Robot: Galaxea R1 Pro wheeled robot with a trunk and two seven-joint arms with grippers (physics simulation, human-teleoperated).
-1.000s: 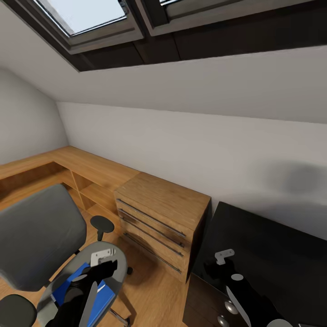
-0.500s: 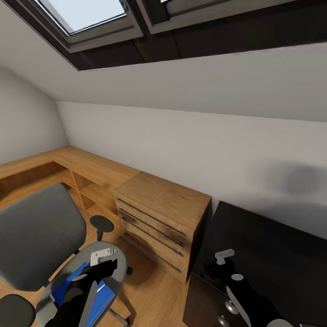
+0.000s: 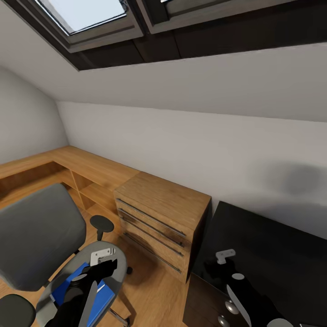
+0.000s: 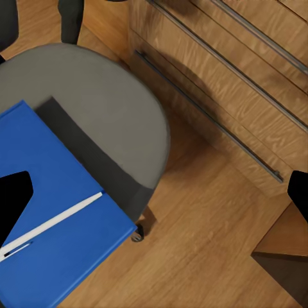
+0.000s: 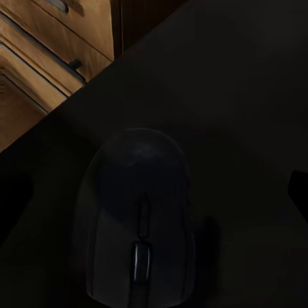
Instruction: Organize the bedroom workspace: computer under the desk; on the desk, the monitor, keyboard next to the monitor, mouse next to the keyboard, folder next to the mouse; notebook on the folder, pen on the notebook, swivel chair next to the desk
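Bright blue folder (image 4: 54,218): it lies flat on the grey seat of the swivel chair (image 3: 38,231), with one corner reaching over the seat edge; a white pen (image 4: 54,221) lies across its cover.
Black mouse (image 5: 138,218): it sits on the black top of the desk (image 3: 272,245), directly under the right wrist camera, not far from the desk edge where the wooden drawers begin.
Left gripper (image 3: 97,265): it hangs above the folder and the seat; its fingers are spread wide, dark tips at both sides of the left wrist view, and they hold nothing.
Right gripper (image 3: 218,268): it hangs over the desk top above the mouse; the jaws look apart and empty, but the dark picture makes this not fully sure.
Wooden drawer cabinet (image 3: 159,218): it stands between the chair and the desk, a narrow gap away from the desk side.
Step in hand: in my judgement the mouse is already placed, and the folder is the next thing to move.
Next move: the left gripper needs to come down to the overhanging corner of the folder and close on it, keeping it level so that the pen does not slide off, then carry it over the cabinet to the desk beside the mouse.
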